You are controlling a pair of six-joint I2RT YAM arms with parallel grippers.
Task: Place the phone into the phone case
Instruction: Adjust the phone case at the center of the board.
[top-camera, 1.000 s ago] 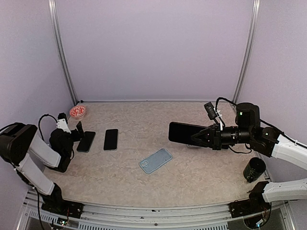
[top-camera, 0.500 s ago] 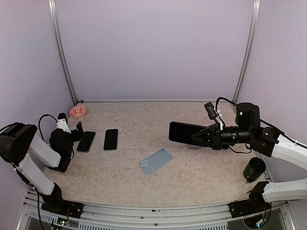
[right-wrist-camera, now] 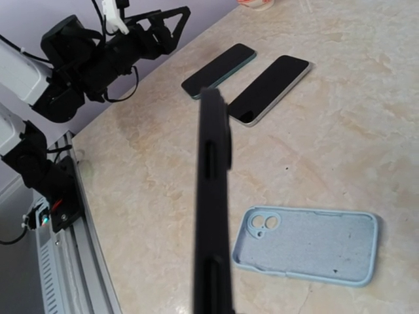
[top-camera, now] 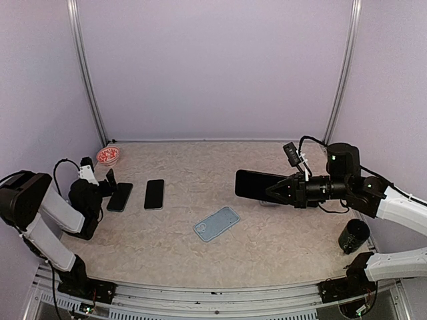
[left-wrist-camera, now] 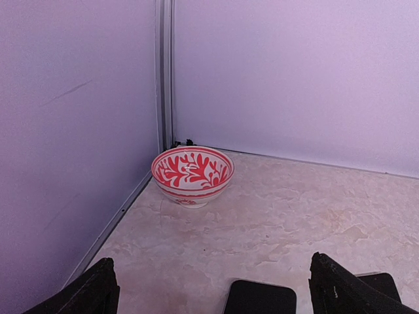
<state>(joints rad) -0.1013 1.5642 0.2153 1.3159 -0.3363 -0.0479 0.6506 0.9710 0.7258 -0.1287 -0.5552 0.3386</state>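
Note:
My right gripper is shut on a black phone and holds it edge-up in the air, right of the table's middle. In the right wrist view the phone shows edge-on and hides my fingers. The light blue phone case lies open side up on the table, below and left of the held phone; it also shows in the right wrist view. My left gripper is open and empty at the far left, over the near end of a dark phone.
Two dark phones lie side by side at the left. A red-and-white bowl sits in the back left corner. A black cup stands at the right edge.

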